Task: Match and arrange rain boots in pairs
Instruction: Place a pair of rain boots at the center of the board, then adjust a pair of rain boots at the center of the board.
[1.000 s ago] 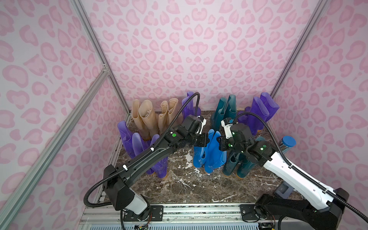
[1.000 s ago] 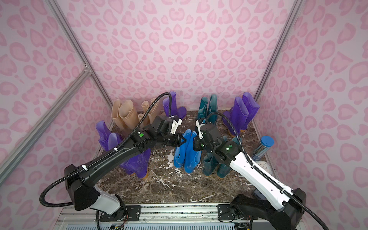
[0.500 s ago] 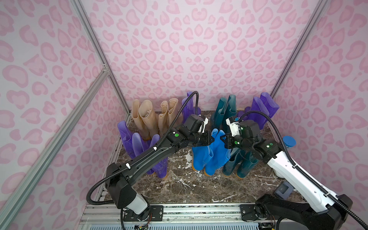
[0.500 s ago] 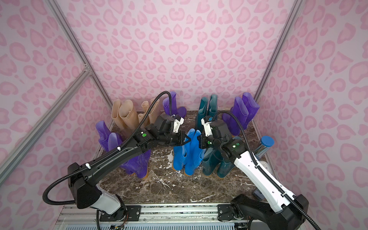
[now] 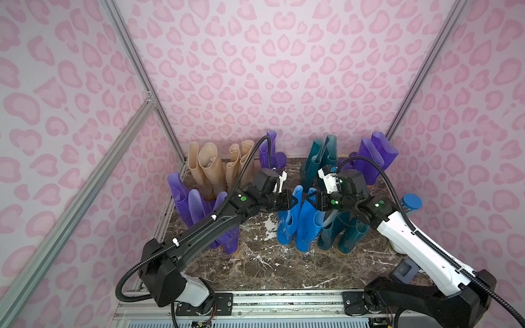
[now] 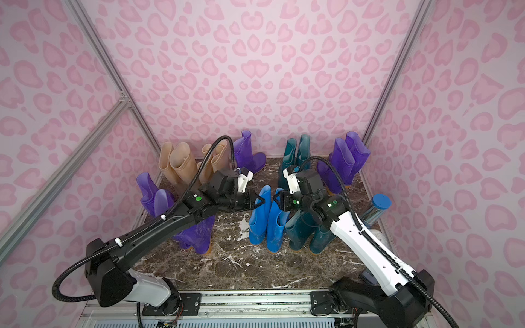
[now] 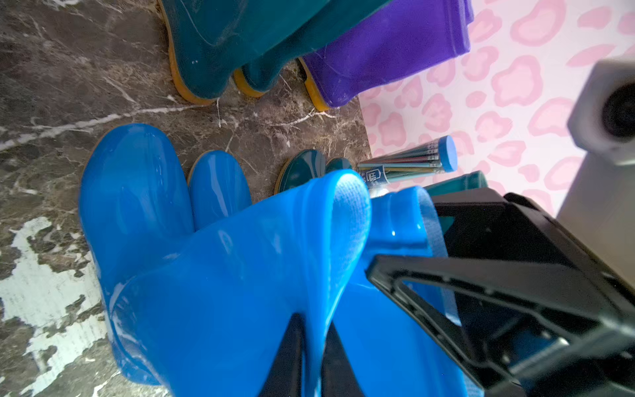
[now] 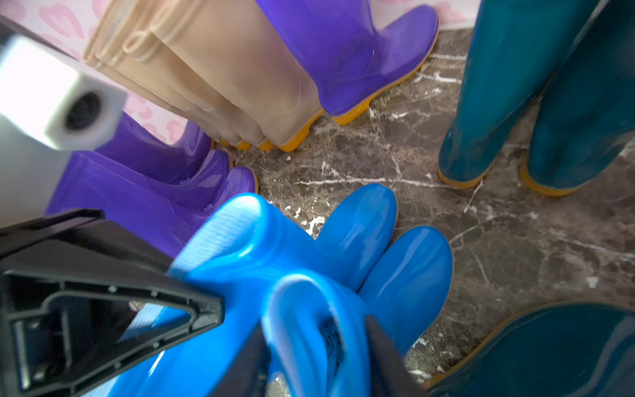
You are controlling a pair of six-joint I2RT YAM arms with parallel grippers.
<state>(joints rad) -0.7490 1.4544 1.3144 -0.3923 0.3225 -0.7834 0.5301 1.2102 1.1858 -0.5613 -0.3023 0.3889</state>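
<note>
Two bright blue rain boots (image 5: 287, 224) (image 6: 277, 227) stand side by side on the marble floor at mid-table. My left gripper (image 5: 295, 201) (image 6: 262, 201) is at the top of the left boot. In the left wrist view its jaws (image 7: 314, 321) stand slightly open, with the thin cuff wall between them. My right gripper (image 5: 309, 198) (image 6: 276, 198) is at the right boot's top. In the right wrist view it (image 8: 314, 324) is open, its fingers on either side of the rounded cuff (image 8: 309, 309).
Dark teal boots (image 5: 338, 227) stand just right of the blue pair. Purple boots (image 5: 196, 204) stand at the left and beige ones (image 5: 210, 167) at the back left. More teal (image 5: 321, 159) and purple (image 5: 369, 159) boots line the back. A blue-capped cylinder (image 5: 410, 203) stands by the right wall.
Both grippers were pinched shut on the blue boots' cuffs; now their jaws have parted, the right wider than the left. The boots stand upright on the floor.
</note>
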